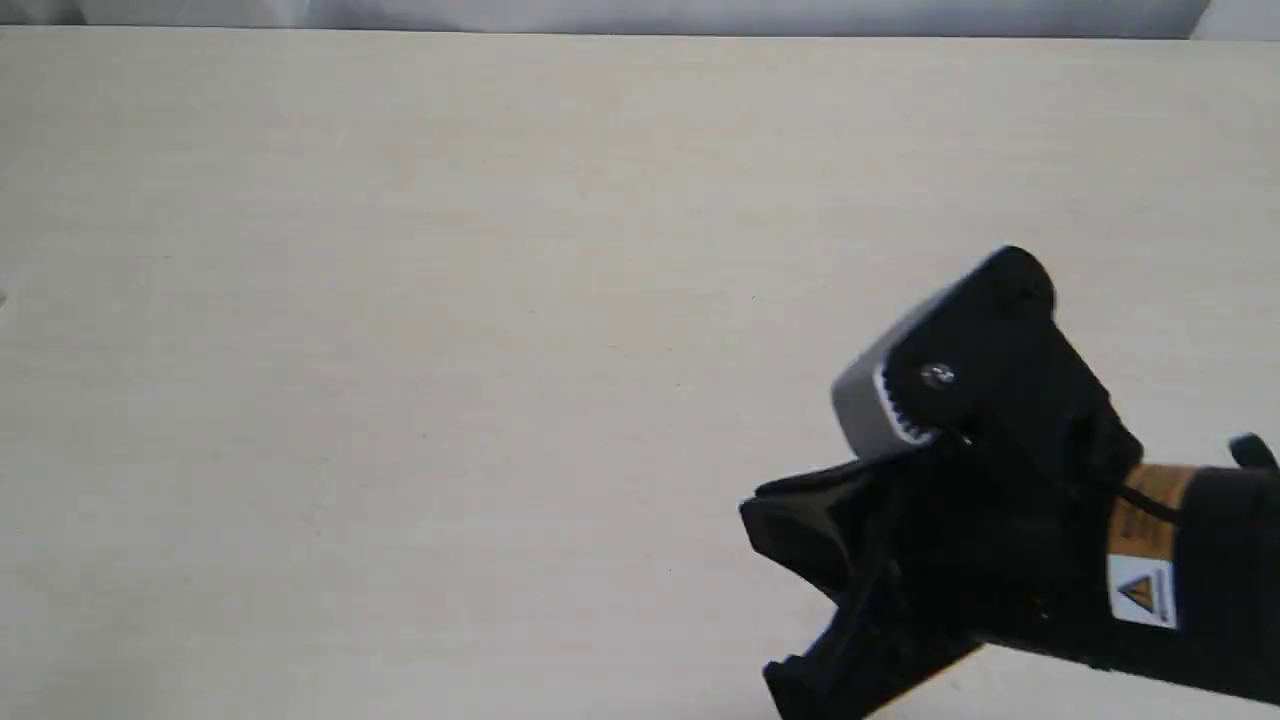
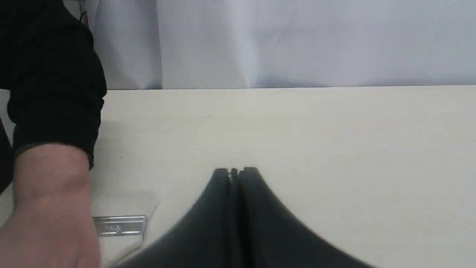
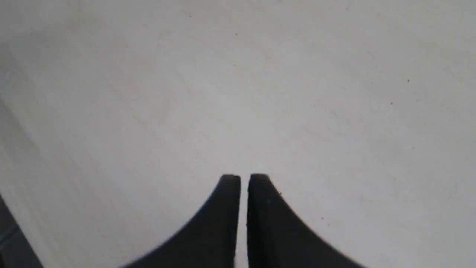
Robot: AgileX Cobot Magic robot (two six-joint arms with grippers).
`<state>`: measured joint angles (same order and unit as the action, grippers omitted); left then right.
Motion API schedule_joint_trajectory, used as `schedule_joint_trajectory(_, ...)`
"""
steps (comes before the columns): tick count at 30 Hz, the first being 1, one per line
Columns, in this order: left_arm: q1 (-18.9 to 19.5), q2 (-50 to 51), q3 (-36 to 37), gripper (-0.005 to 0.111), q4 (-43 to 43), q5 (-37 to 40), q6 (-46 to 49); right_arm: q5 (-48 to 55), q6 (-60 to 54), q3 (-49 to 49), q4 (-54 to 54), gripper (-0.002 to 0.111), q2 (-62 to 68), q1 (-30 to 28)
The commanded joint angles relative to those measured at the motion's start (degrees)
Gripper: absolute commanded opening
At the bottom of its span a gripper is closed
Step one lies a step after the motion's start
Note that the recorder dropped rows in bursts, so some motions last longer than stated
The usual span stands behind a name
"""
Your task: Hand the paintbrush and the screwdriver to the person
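Observation:
In the left wrist view the person's bare hand (image 2: 48,208), with a dark sleeve cuff (image 2: 55,93), covers the paintbrush's handle. Only the paintbrush's silver ferrule (image 2: 119,225) and pale bristles show beside the hand, low over the table. My left gripper (image 2: 235,172) is shut and empty, a little way off from the brush. It is outside the exterior view. My right gripper (image 1: 765,595) hovers over bare table at the lower right. Its fingers (image 3: 230,186) stand almost together with a thin gap and nothing between them. The screwdriver is out of view.
The pale wooden table (image 1: 400,350) runs wide to the left and back of the right arm (image 1: 1200,580). A white curtain (image 2: 297,41) hangs behind the table's far edge.

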<state>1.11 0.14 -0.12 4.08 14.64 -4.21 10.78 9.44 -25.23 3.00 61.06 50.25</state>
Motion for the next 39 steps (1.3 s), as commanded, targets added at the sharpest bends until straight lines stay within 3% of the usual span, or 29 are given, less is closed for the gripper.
schedule_joint_trajectory(1,-0.47,-0.14,0.12,0.0,-0.26,-0.31,-0.12,-0.34,-0.1,4.14,7.36,0.004,-5.1,-0.09)
schedule_joint_trajectory(6,-0.47,-0.14,0.12,0.0,-0.14,-0.46,-0.12,1.96,-0.51,6.32,7.79,0.004,-10.92,-0.09)
schedule_joint_trajectory(15,-0.47,-0.14,0.12,0.0,-0.14,-0.36,-0.12,0.54,-3.0,6.2,-11.45,0.004,-21.0,-0.95)
schedule_joint_trajectory(26,-0.47,-0.14,0.12,0.0,-0.14,-0.36,-0.12,4.62,-6.08,6.2,-11.44,0.004,-42.05,-25.82)
schedule_joint_trajectory(36,-0.47,-0.14,0.12,0.0,-0.25,-0.18,-0.12,15.43,-6.39,6.2,-4.89,0.004,-54.62,-55.94)
schedule_joint_trajectory(39,-0.47,-0.14,0.12,0.0,-0.25,-0.32,-0.12,18.63,-8.79,6.3,-1.65,0.004,-57.99,-60.5)
